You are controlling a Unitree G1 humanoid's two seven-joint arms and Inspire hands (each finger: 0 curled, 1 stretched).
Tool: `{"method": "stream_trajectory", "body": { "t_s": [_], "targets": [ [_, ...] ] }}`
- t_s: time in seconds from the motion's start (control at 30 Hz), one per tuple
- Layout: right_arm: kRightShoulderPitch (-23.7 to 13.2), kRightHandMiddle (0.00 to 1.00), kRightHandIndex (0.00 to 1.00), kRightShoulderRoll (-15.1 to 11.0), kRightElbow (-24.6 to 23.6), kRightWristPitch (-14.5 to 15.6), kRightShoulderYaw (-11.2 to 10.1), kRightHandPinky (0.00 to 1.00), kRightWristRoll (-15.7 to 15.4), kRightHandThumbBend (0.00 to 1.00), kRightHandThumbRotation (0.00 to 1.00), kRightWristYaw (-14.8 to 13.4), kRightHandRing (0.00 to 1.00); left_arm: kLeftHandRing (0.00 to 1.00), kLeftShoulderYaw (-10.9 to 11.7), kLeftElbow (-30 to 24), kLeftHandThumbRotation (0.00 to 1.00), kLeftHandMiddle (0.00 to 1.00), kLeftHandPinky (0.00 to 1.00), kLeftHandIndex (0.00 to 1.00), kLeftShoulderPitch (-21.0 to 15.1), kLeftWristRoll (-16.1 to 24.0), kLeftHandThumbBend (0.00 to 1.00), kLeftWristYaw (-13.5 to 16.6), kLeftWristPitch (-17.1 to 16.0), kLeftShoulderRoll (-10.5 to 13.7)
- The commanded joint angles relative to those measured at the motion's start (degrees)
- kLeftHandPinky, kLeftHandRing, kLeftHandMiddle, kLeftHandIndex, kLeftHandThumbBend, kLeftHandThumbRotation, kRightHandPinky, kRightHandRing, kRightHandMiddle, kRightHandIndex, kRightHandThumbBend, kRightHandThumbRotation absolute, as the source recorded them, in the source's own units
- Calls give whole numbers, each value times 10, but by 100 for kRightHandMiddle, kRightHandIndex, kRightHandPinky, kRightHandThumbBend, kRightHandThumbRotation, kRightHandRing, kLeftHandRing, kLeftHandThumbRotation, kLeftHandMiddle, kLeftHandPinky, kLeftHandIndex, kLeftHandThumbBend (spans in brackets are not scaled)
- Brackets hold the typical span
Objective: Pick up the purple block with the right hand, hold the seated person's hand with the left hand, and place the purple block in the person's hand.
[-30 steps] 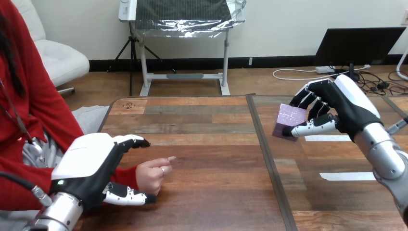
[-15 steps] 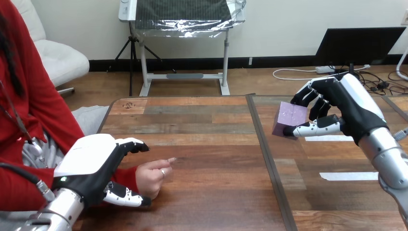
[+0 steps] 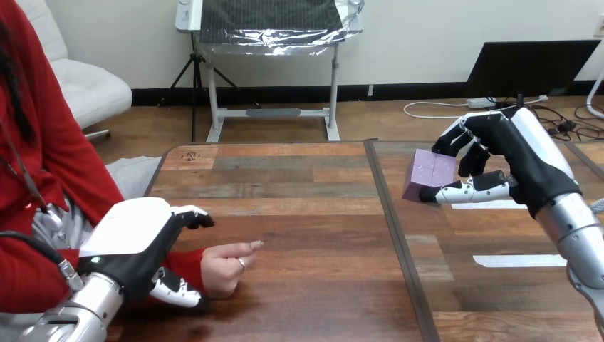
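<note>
Fingers (image 3: 466, 142) of the right hand (image 3: 527, 164) pinch the purple block (image 3: 426, 174) above the table (image 3: 299, 214); left hand (image 3: 132, 246) over the person's wrist (image 3: 186, 261), grip unclear

Block (image 3: 428, 174) in right hand (image 3: 523, 167), over table's (image 3: 306, 206) right half. Left hand (image 3: 132, 246) at table's left, over person's wrist (image 3: 187, 261); person's hand (image 3: 224, 267) rests on table.
</note>
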Motion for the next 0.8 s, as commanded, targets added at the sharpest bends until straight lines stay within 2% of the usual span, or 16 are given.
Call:
{"method": "stream_trajectory", "body": {
  "t_s": [0.0, 0.1, 0.43, 0.6, 0.77],
  "targets": [
    [-10, 38, 45, -17, -47, -21, -24, 28, 21, 78, 0, 10, 32, 77, -13, 14, 12, 78, 74, 77, -49, 11, 100, 1, 5, 20],
    [-6, 38, 45, -17, -51, -29, -28, 28, 29, 77, 0, 19, 32, 77, -17, 20, 11, 78, 74, 77, -55, 14, 100, -2, 13, 21],
    [7, 37, 44, -18, -68, -50, -36, 27, 20, 77, 0, 15, 32, 79, -31, 33, 10, 80, 76, 78, -74, 23, 100, -23, 46, 22],
    [13, 36, 43, -18, -78, -51, -37, 27, 11, 78, 0, 8, 31, 78, -36, 45, 10, 80, 75, 78, -84, 16, 99, -27, 50, 24],
    [17, 36, 43, -15, -86, -48, -40, 27, 14, 78, 0, 12, 31, 77, -40, 56, 10, 79, 72, 77, -95, 5, 99, -39, 54, 25]
  ]
}}
